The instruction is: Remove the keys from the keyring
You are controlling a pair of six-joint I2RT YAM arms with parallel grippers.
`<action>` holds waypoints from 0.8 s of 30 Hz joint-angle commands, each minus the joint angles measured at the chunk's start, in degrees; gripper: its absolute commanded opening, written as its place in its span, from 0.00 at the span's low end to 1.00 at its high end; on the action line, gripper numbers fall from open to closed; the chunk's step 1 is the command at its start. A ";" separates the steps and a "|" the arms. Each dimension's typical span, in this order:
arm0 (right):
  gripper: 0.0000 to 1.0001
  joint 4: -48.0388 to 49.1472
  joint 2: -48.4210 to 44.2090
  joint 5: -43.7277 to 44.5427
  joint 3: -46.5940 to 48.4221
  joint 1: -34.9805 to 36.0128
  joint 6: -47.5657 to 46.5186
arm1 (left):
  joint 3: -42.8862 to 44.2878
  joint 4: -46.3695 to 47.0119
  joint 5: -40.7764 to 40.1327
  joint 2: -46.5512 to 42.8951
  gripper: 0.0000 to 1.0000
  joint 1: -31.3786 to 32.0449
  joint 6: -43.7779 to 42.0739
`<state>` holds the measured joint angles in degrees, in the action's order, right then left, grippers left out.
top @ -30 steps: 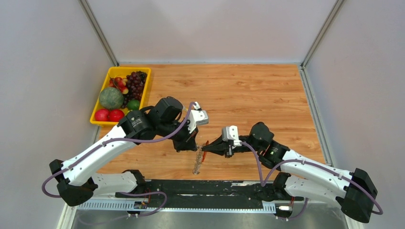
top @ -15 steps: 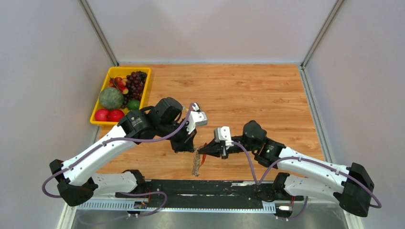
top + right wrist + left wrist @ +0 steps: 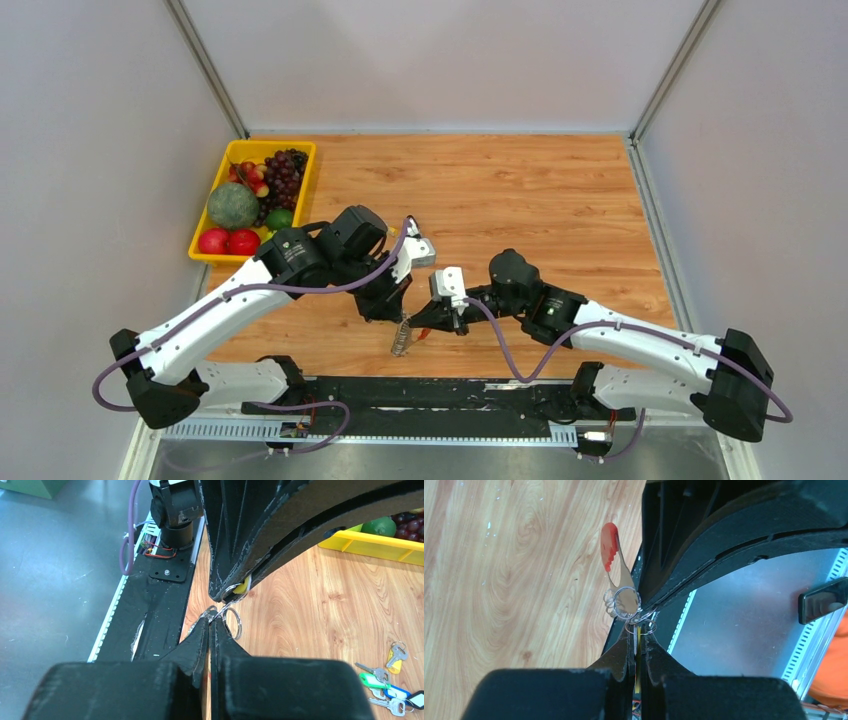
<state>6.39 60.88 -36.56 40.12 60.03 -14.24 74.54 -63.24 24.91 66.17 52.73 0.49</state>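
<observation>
The keyring hangs in the air between my two grippers, high over the table's near edge. In the top view the keys [image 3: 400,341] show as a silver-grey strip dangling below the fingertips. In the left wrist view a red toothed piece [image 3: 609,544] sticks up from thin wire rings [image 3: 625,603]. My left gripper [image 3: 638,630] [image 3: 401,312] is shut on a yellow tag [image 3: 638,650] that carries a small ring. My right gripper [image 3: 210,621] [image 3: 414,325] is shut on a wire ring [image 3: 233,621] right below the left fingertips.
A yellow tray [image 3: 222,167] of fruit stands at the back left. A separate small cluster of keys with green, blue and yellow tags [image 3: 387,682] lies on the wood. The black base rail [image 3: 450,395] runs just below the grippers.
Both grippers have moved left and slightly toward the near edge, carrying the bunch with them. The right arm has reached further left. Both stay shut.
</observation>
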 commanded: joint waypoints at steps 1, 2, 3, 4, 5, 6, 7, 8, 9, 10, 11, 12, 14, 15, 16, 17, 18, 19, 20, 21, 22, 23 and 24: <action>0.00 -1.10 1.53 1.95 2.06 1.26 -1.95 | 2.53 8.42 5.52 -0.24 0.00 0.34 -0.40; 0.00 -1.16 1.69 2.12 2.20 1.38 -2.05 | 2.49 8.82 6.15 -0.25 0.00 0.35 -0.40; 0.00 -1.20 1.84 2.29 2.26 1.47 -2.10 | 2.35 8.92 6.44 -0.25 0.00 0.40 -0.40; 0.00 -1.28 2.08 2.46 2.43 1.59 -2.15 | 2.40 9.17 6.75 -0.21 0.00 0.39 -0.40; 0.00 -1.37 2.27 2.66 2.57 1.63 -2.19 | 2.37 9.22 6.83 -0.18 0.00 0.37 -0.45; 0.00 -1.46 2.57 2.91 2.78 1.66 -2.20 | 2.41 9.20 7.04 -0.13 0.00 0.43 -0.41; 0.00 -1.51 2.88 3.07 2.92 1.67 -2.15 | 2.37 9.24 7.20 -0.07 0.00 0.48 -0.45; 0.00 -1.62 3.11 3.14 3.11 1.67 -2.11 | 2.41 9.25 7.36 0.01 0.00 0.50 -0.42; 0.00 -1.72 3.38 3.32 3.26 1.67 -2.03 | 2.35 9.22 7.35 0.08 0.00 0.61 -0.41; 0.00 -1.73 3.50 3.40 3.30 1.67 -2.00 | 2.31 9.31 7.46 0.09 0.00 0.66 -0.41; 0.00 -1.73 3.54 3.63 3.38 1.67 -1.97 | 2.22 9.34 7.49 0.07 0.00 0.76 -0.40; 0.00 -1.73 3.47 4.06 3.39 1.71 -1.87 | 2.20 9.40 7.54 0.09 0.00 0.78 -0.40; 0.02 -1.73 3.09 4.39 3.19 1.67 -2.00 | 2.03 9.63 7.49 -0.11 0.00 0.95 -0.40; 0.11 -1.69 2.68 4.43 3.01 1.67 -1.99 | 1.86 9.72 7.33 -0.35 0.00 0.90 -0.40; 0.23 -1.65 2.09 4.54 2.65 1.69 -2.13 | 1.80 9.87 6.71 -0.52 0.00 0.89 -0.40; 0.31 -1.65 1.26 4.27 2.15 1.69 -2.44 | 1.43 10.17 6.46 -0.91 0.00 0.91 -0.40; 0.36 -1.57 0.33 4.08 1.44 1.67 -2.69 | 0.94 10.34 6.14 -1.16 0.00 0.90 -0.40; 0.39 -1.37 -0.84 3.84 0.65 1.67 -2.89 | 0.68 10.60 6.13 -1.58 0.00 0.91 -0.40; 0.40 -1.12 -2.10 3.41 -0.14 1.67 -3.12 | 0.14 10.77 6.56 -1.97 0.00 0.90 -0.40; 0.41 -0.86 -3.33 2.76 -1.03 1.67 -3.33 | -0.16 11.06 6.91 -2.08 0.00 0.91 -1.13; 0.41 -0.53 -4.60 2.04 -1.80 1.67 -3.48 | -0.79 11.14 7.75 -2.27 0.00 0.94 -1.56; 0.41 -0.17 -5.78 1.17 -2.74 1.69 -3.50 | -1.11 11.35 7.98 -2.36 0.00 0.96 -2.05; 0.40 0.23 -6.89 0.29 -3.35 1.67 -3.51 | -1.56 11.37 7.88 -2.54 0.00 0.97 -2.20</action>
<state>4.56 58.13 -34.17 39.22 61.36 -16.40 73.54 -59.72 27.09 65.67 52.99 -0.45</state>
